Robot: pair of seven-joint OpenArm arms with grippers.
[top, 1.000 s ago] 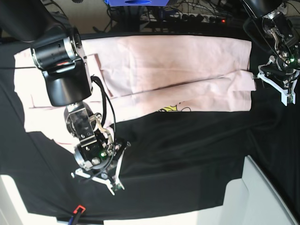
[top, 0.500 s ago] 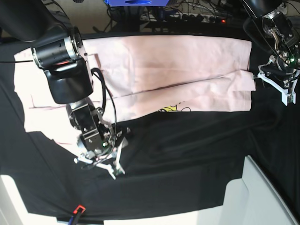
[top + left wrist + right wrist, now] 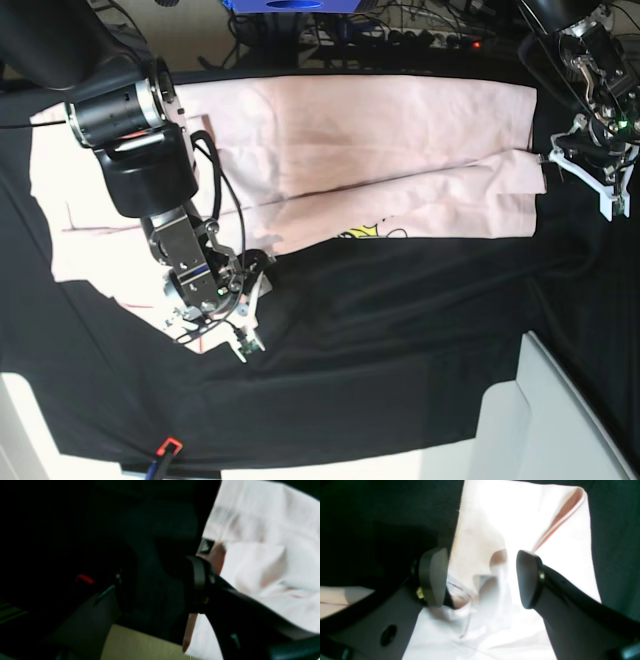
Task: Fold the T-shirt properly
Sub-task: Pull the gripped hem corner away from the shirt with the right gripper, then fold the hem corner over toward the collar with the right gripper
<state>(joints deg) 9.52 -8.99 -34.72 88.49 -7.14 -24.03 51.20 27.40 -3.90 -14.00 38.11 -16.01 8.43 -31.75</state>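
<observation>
Jaws of the right gripper (image 3: 480, 580) stand wide, straddling bunched T-shirt (image 3: 380, 150) fabric at lower left, gripping nothing. Left gripper (image 3: 590, 180) at upper right: grip unclear. The shirt spans the frame's top on black cloth (image 3: 400, 340). Closing could pinch several layers, dragging the fold crooked.

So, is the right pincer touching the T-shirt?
Cannot tell. In the right wrist view, the right pincer stands open over the T-shirt, but no contact or gap shows plainly.

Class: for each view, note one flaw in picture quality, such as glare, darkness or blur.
Right wrist: the T-shirt is blown out white. Left wrist: mostly dark and smeared with blur. Base: sharpest, though bright patches wash out the bottom edge.
</observation>
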